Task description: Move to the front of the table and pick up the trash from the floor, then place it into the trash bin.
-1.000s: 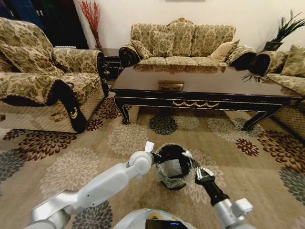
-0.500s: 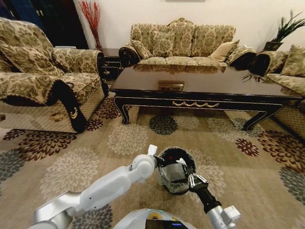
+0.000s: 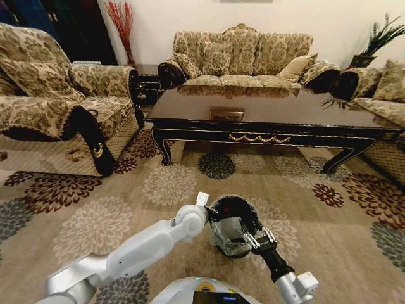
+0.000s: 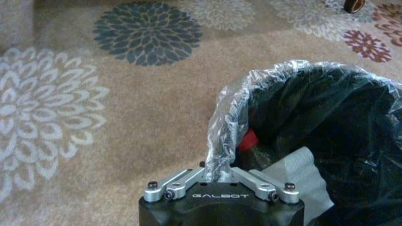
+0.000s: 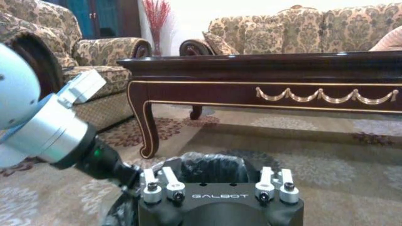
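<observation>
The black trash bin [image 3: 229, 223] with its clear liner stands on the patterned floor [image 3: 76, 209] in front of the dark table [image 3: 272, 114]. My left gripper [image 3: 211, 217] is at the bin's left rim. In the left wrist view it [image 4: 219, 170] is shut on a fold of the liner [image 4: 221, 127]. Inside the bin lie a red bit of trash [image 4: 248, 139] and a pale wad [image 4: 300, 170]. My right gripper [image 3: 256, 239] hovers open over the bin's near right rim. In the right wrist view its fingers [image 5: 160, 181] stand wide apart above the bin [image 5: 213, 167].
An armchair [image 3: 57, 114] stands at the left, a sofa [image 3: 243, 57] behind the table and another seat [image 3: 386, 95] at the right. Open carpet lies between the bin and the table's gold-trimmed apron [image 5: 320, 94].
My right gripper has opened and come down a little over the bin's near right rim. The white scrap seen at its tips earlier no longer shows there. The left arm has shifted only slightly.
</observation>
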{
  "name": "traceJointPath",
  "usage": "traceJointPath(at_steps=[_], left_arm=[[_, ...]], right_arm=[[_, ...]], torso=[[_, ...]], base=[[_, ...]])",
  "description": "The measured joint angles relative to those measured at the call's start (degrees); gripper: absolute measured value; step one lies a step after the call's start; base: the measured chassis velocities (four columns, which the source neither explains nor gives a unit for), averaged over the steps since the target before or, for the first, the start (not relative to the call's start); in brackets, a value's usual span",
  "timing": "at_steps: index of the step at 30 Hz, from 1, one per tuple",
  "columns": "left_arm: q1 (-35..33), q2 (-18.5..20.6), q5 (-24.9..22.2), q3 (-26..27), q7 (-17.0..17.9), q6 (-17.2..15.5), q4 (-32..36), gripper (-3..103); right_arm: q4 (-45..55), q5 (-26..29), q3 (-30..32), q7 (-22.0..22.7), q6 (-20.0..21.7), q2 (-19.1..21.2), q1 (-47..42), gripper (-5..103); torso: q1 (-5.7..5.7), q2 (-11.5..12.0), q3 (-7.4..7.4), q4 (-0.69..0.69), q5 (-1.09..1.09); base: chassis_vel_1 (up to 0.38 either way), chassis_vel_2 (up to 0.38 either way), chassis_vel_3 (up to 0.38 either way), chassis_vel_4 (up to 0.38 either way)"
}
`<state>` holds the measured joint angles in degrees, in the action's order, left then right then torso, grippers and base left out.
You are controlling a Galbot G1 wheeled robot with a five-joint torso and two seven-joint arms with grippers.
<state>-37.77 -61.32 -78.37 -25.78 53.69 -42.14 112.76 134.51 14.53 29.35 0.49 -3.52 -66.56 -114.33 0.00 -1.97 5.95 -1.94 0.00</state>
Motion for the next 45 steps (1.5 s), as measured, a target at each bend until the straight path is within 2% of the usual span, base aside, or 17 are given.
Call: traceJointPath(at_steps=[1,3,5,6,9,14,16,17,19,20,23,25,26,30,39,44,45], left_arm=[[-0.56,0.33,0.19,0.32,0.00,0.00,0.20,2],[-0.96,0.60,0.29,0.61,-0.02,0.00,0.39,2],[-2.07,1.29,0.38,1.83,-0.19,0.00,0.85,2],[-2.07,1.29,0.38,1.83,-0.19,0.00,0.85,2],[-4.43,3.38,0.75,5.29,-0.87,0.00,1.65,2],[-7.92,5.82,1.45,9.88,-2.45,0.01,2.20,2],[-12.12,8.08,2.28,15.69,-3.89,0.01,2.90,2],[-12.12,8.08,2.28,15.69,-3.89,0.01,2.90,2],[-16.73,9.68,2.60,21.35,-5.13,0.01,3.99,2],[-16.73,9.68,2.60,21.35,-5.13,0.01,3.99,2],[-23.80,11.53,4.20,28.68,-7.77,0.02,5.40,2],[-24.89,11.84,4.57,29.76,-8.16,0.02,5.53,2],[-27.63,12.92,5.34,32.52,-9.18,0.02,6.05,2],[-32.33,14.24,6.40,37.46,-10.65,0.01,6.72,1],[-38.23,15.30,6.45,45.76,-12.48,0.00,7.04,1],[-39.81,15.77,5.52,49.60,-13.58,0.00,6.17,1],[-40.36,16.10,4.84,51.40,-14.20,0.00,5.58,1]], right_arm=[[0.04,0.12,-0.10,0.65,-0.05,-0.01,0.24,77],[0.10,0.31,-0.18,1.23,-0.05,-0.05,0.48,77],[0.29,0.91,-0.14,2.38,0.14,-0.09,1.22,88],[0.29,0.91,-0.14,2.38,0.14,-0.09,1.22,88],[0.38,3.85,1.27,3.38,0.96,1.21,2.79,99],[0.10,8.95,2.44,3.85,1.75,2.31,4.32,100],[-1.23,11.21,3.56,3.63,2.40,3.17,5.75,100],[-1.23,11.21,3.56,3.63,2.40,3.17,5.75,100],[-3.70,12.32,3.94,3.45,2.48,4.11,7.56,100],[-3.70,12.32,3.94,3.45,2.48,4.11,7.56,100],[-9.12,13.01,3.40,3.33,2.06,5.27,10.63,100],[-10.13,13.01,3.19,3.28,1.84,5.41,11.18,100],[-12.91,13.02,2.46,3.07,1.14,5.83,12.81,100],[-18.52,13.02,0.64,2.54,0.50,6.64,16.14,100],[-25.82,12.87,-2.47,2.06,0.17,7.90,21.15,100],[-28.56,12.67,-3.74,0.90,-2.26,8.63,22.71,100],[-30.23,12.65,-4.42,-0.82,-3.33,9.62,23.67,100]], torso=[[0.00,0.00,0.00,0.00,0.00],[0.00,0.00,0.00,0.00,0.00],[0.00,0.00,0.00,0.00,0.00],[0.00,0.00,0.00,0.00,0.00],[0.00,0.00,0.00,0.00,-0.01],[0.00,0.00,0.00,0.02,-0.01],[0.00,0.00,0.00,-0.01,-0.01],[0.00,0.00,0.00,-0.01,-0.01],[0.00,0.00,0.00,0.00,-0.01],[0.00,0.00,0.00,0.00,-0.01],[0.00,0.00,-0.01,0.00,-0.01],[0.00,0.00,0.00,0.00,0.01],[0.00,0.00,0.00,-0.01,-0.02],[0.00,0.00,-0.01,0.00,0.00],[0.00,0.00,-0.01,0.00,-0.01],[0.00,0.00,0.00,0.02,0.00],[0.01,0.00,0.02,0.01,-0.01]], base=[[0.000,0.000,0.000,0.000],[0.000,0.000,0.000,0.000],[0.000,0.000,0.000,0.000],[0.000,0.000,0.000,0.000],[0.000,0.000,0.000,0.000],[0.000,0.000,0.000,0.000],[0.000,0.000,0.000,0.000],[0.000,0.000,0.000,0.000],[0.000,0.000,0.000,0.000],[0.000,0.000,0.000,0.000],[0.000,0.000,0.000,0.000],[0.000,0.000,0.000,0.000],[0.000,0.000,0.000,0.000],[0.000,0.000,0.000,0.000],[-0.096,0.087,0.096,-0.085],[-0.245,0.209,0.230,-0.238],[-0.221,0.168,0.174,-0.219]])
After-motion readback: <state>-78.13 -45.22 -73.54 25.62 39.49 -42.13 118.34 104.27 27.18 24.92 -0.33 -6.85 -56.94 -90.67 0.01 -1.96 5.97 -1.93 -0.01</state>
